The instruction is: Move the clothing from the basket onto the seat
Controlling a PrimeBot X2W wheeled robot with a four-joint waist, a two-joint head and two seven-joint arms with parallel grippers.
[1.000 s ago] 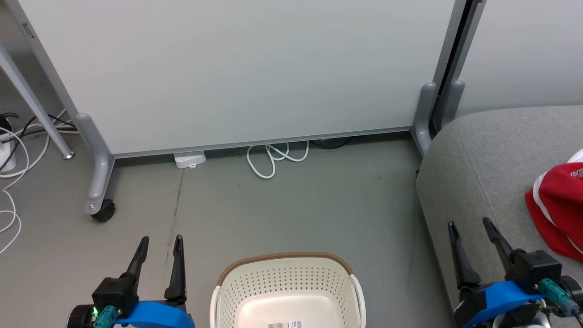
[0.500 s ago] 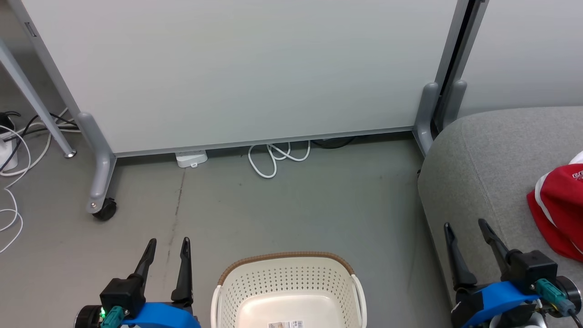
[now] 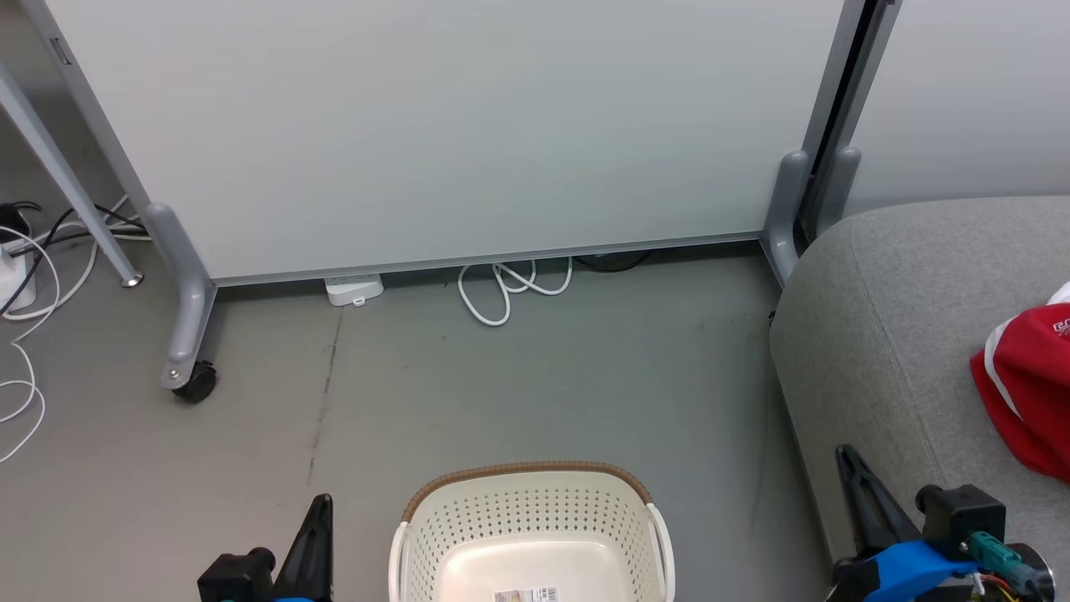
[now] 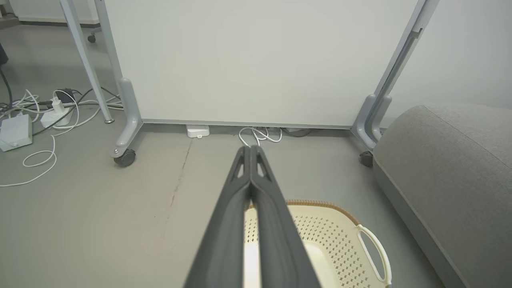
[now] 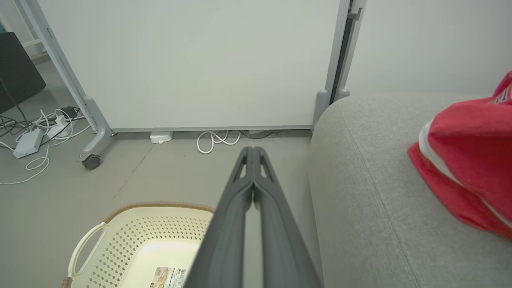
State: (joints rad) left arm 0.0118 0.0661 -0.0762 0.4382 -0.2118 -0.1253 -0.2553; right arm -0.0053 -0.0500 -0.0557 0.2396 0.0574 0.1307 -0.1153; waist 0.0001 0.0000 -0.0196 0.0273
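- Both the left gripper (image 4: 251,150) and the right gripper (image 5: 253,150) have closed within the last second. Their fingers are pressed together on nothing, and both have drawn back.
- The basket (image 3: 527,470), near centre, holds no garment, only a label (image 3: 522,595).
- The clothing (image 3: 1024,401) lies crumpled on the seat (image 3: 886,318), at right; task judged complete.
- Basket: perforated cream plastic with a woven-look brown rim. Seat: grey fabric, rounded, seamed.
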